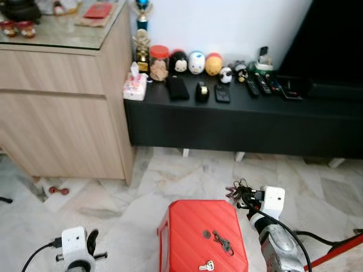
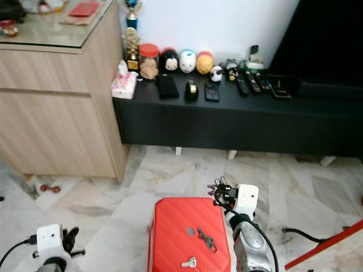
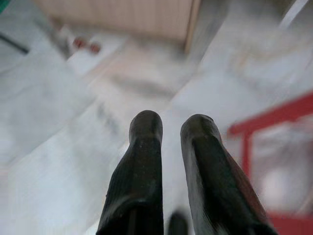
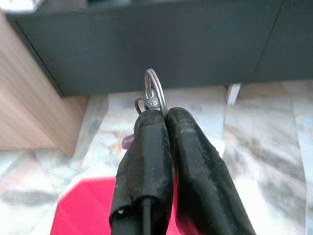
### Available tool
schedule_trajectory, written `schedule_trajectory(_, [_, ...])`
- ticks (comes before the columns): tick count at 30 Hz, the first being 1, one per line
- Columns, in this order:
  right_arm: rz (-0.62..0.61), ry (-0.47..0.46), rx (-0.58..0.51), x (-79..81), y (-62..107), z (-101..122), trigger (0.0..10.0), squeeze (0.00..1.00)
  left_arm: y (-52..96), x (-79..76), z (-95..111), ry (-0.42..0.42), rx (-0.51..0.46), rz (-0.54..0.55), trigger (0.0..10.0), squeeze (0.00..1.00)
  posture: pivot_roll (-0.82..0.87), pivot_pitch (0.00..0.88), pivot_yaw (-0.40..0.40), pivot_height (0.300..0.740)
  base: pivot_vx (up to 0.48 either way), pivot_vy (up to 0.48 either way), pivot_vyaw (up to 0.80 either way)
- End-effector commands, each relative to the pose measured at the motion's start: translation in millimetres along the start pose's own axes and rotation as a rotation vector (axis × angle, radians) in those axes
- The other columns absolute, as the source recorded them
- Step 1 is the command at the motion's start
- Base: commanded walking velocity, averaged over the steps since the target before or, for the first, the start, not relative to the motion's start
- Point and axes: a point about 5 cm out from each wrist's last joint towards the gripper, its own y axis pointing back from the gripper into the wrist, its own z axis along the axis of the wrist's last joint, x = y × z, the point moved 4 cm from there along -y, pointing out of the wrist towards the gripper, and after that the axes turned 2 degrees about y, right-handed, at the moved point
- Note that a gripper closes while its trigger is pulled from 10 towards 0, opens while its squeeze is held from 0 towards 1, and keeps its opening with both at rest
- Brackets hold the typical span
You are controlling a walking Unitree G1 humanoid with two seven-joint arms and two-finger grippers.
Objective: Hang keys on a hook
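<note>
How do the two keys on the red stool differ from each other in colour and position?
The dark key is grey-black, whereas the pale key is light, silver or cream. The dark key lies near the middle of the red stool; the pale key lies nearer the robot. Both lie flat and loose on top, apart from each other.

The red stool [image 1: 204, 238] is cut off at the bottom edge; the wooden cabinet [image 1: 57, 96] runs past the left edge; the left wrist view is blurred.
</note>
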Motion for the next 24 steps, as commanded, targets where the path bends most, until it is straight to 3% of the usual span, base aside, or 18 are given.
schedule_trajectory(1, [-0.037, -0.009, -0.046, -9.6, -2.4, 11.6, 10.0, 0.0, 5.0, -0.2, -17.3, -0.018, 0.058, 0.005, 10.0, 0.0, 0.23, 0.0, -0.13, 0.74, 0.0, 0.0, 0.0])
schedule_trajectory(8, [-0.045, 0.0, -0.044, -11.0, -4.9, 12.2, 10.0, 0.0, 6.8, 8.0, -29.8, 0.015, 0.121, 0.042, 10.0, 0.0, 0.25, 0.0, -0.132, 0.74, 0.0, 0.0, 0.0])
schedule_trajectory(13, [-0.092, -0.002, -0.012, -20.6, 2.6, -0.9, 10.0, 0.0, 20.4, 3.5, -59.3, -0.026, 0.231, 0.011, 10.0, 0.0, 0.23, 0.0, -0.113, 0.74, 0.0, 0.0, 0.0])
schedule_trajectory(24, [-0.099, 0.01, 0.003, -25.2, 11.8, -10.8, 10.0, 0.0, 36.9, -1.2, -82.7, -0.016, 0.289, 0.008, 10.0, 0.0, 0.22, 0.0, -0.114, 0.74, 0.0, 0.0, 0.0])
